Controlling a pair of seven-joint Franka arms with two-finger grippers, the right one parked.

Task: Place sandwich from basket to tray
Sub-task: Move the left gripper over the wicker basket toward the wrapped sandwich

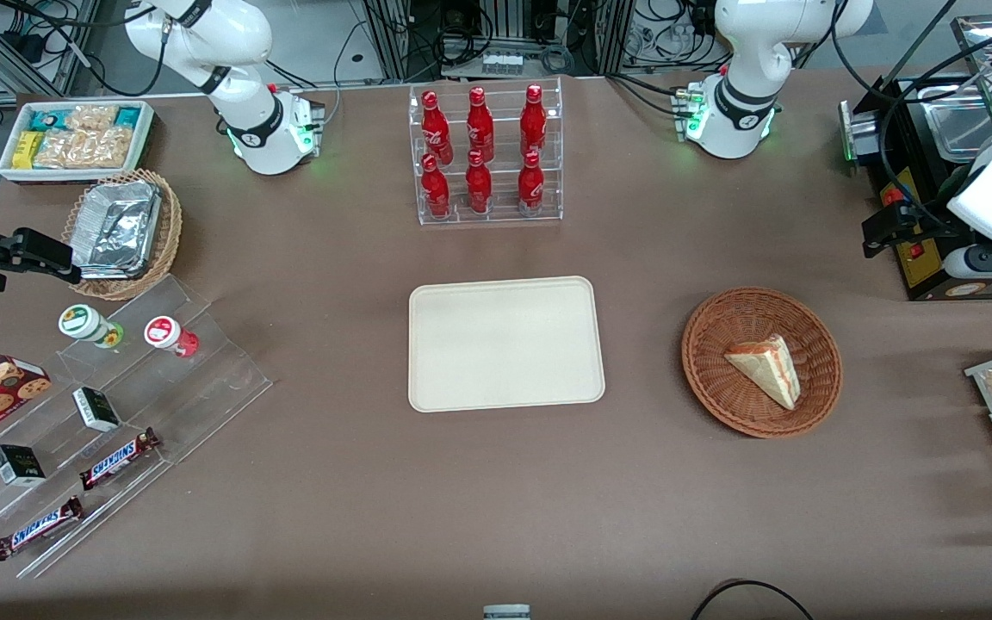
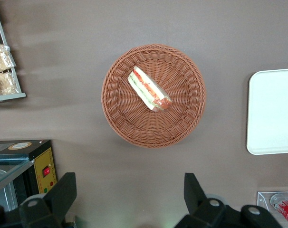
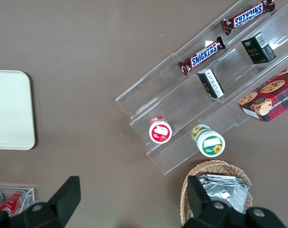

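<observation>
In the front view the gripper (image 1: 879, 232) hangs high at the working arm's end of the table, beside a black appliance (image 1: 935, 198), and holds nothing. It is farther from the camera than the basket (image 1: 761, 361) and does not touch it. The sandwich (image 1: 765, 368) lies in the basket as a pale wedge with an orange-red stripe along one long edge. The tray (image 1: 505, 343) lies flat on the table (image 1: 496, 491), farther from the gripper than the basket, toward the parked arm's end. A clear rack of red bottles (image 1: 486, 153) stands farther from the camera than the tray.

In the left wrist view the gripper (image 2: 129, 194) looks straight down on the table, its two dark fingers (image 2: 194, 192) spread wide apart and empty. The basket (image 2: 153, 95) sits below them, clear of both tips. The sandwich (image 2: 149, 89) rests near its middle, showing red, orange and green layers between pale bread. A rounded edge of the tray (image 2: 272, 111) shows beside the basket.

In the right wrist view only the tray (image 3: 11, 109) shows among the task's things.
</observation>
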